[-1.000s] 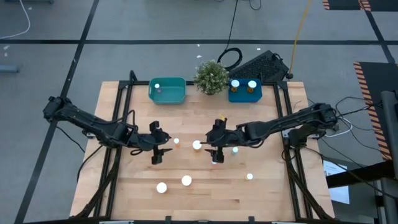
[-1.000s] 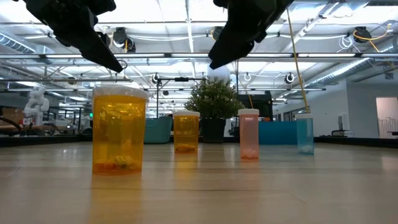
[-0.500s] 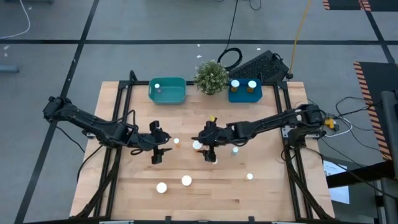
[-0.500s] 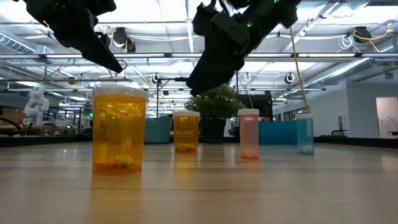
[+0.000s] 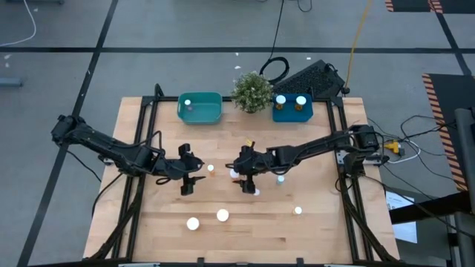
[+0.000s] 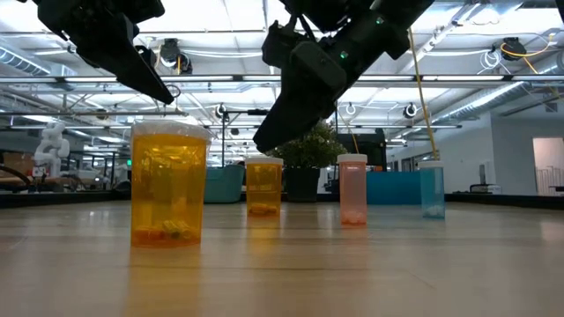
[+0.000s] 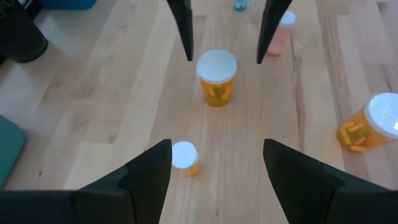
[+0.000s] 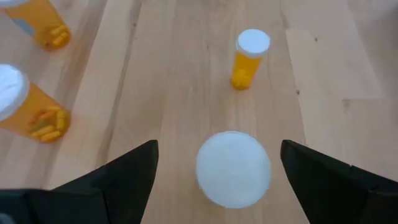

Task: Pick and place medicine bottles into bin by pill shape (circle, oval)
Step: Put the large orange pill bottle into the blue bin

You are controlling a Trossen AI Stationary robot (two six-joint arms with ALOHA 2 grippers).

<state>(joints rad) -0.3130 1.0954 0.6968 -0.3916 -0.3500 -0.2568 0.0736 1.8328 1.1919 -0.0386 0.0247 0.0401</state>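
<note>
Right gripper (image 5: 246, 176) spread wide at mid-bench, poised directly above a white-capped bottle (image 8: 233, 168), the cap centred between the two dark fingers (image 8: 118, 180) without touching them. Beyond it, a slim amber bottle (image 8: 247, 59) standing alone; off to one side, two larger amber bottles (image 8: 28, 112) with oval pills showing through the walls.

Left gripper (image 5: 190, 180) only partly open, held just beside the right one over the bench (image 5: 326, 222), holding nothing. Ahead of its fingers (image 7: 149, 177), a small white-capped bottle (image 7: 184, 157) and a broader amber bottle (image 7: 216, 76) under the other arm's fingertips.

Nearer the front edge, two white caps (image 5: 208, 219) close together and one small cap (image 5: 297, 211) further right. At the back, a teal bin (image 5: 200, 108) with one bottle inside, a potted plant (image 5: 251, 91), then a blue bin (image 5: 292, 108) with two bottles. From bench height, a large amber bottle (image 6: 168, 183) in front, with a smaller amber one (image 6: 263, 187), a pink one (image 6: 352, 190) and a pale blue one (image 6: 432, 189) behind.
</note>
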